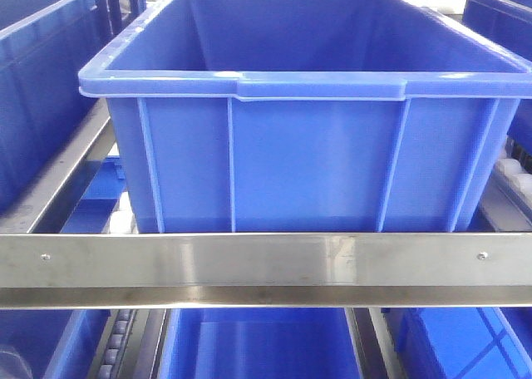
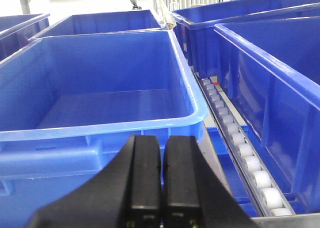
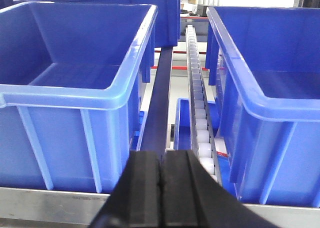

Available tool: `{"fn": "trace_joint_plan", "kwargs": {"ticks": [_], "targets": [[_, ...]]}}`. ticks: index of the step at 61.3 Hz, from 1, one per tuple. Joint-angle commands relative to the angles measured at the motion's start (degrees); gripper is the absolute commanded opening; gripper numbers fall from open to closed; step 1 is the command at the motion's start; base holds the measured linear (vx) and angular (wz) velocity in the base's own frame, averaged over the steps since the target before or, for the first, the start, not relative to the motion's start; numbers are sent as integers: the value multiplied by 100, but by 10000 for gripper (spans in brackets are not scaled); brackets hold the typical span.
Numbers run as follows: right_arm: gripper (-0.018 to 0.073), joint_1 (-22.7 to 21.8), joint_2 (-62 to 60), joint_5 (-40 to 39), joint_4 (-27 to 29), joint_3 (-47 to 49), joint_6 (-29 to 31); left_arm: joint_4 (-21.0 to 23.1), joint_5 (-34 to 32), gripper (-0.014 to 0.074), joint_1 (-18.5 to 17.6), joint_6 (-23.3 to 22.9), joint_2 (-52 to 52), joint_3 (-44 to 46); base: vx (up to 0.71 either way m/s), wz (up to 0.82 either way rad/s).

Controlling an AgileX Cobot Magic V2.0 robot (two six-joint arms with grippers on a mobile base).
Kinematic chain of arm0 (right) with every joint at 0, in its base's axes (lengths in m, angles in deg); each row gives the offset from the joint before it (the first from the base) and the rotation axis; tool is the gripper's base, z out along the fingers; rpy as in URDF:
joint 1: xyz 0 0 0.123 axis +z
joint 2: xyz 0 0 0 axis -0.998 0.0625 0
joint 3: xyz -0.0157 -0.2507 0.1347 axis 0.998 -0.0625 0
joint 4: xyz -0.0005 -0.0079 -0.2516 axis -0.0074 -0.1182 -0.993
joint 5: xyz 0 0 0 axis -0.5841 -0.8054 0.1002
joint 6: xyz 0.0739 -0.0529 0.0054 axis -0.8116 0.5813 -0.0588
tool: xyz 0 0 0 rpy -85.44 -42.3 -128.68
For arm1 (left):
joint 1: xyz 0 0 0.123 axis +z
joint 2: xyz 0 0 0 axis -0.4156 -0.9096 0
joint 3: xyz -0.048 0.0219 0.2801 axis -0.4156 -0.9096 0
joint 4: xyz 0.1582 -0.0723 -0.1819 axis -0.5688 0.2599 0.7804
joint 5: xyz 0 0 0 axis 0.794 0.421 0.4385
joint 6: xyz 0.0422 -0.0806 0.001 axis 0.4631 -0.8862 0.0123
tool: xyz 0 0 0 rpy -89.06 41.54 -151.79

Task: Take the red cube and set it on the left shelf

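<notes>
The red cube is out of view in every camera. In the left wrist view my left gripper [image 2: 163,140] is shut with nothing between its black fingers, hovering just in front of the near rim of an empty blue bin [image 2: 100,128]. My right gripper [image 3: 161,155] is also shut and empty, pointing down the gap between two blue bins [image 3: 75,95] [image 3: 260,108], above the steel front rail [image 3: 50,203]. The front view shows a steel shelf rack [image 1: 266,263] carrying a large blue bin [image 1: 316,163]; neither gripper appears there. I cannot tell which part is the left shelf.
More blue bins stand at both sides [image 1: 41,80] [image 1: 499,13] and on the lower level [image 1: 258,346]. A white roller track [image 2: 235,138] [image 3: 200,118] runs between the bins. A further blue bin [image 2: 280,88] stands right of the track.
</notes>
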Motion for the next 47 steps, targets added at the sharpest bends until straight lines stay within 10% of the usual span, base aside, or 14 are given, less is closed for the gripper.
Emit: {"fn": "trace_joint_plan", "kwargs": {"ticks": [1,47], "targets": [[54,-30,-104,-463,39,139,130,32,-478,106,-17,8,-47,-126,0,0],[54,-30,-104,-463,39,139,130,32,-478,106,-17,8,-47,-126,0,0]]}}
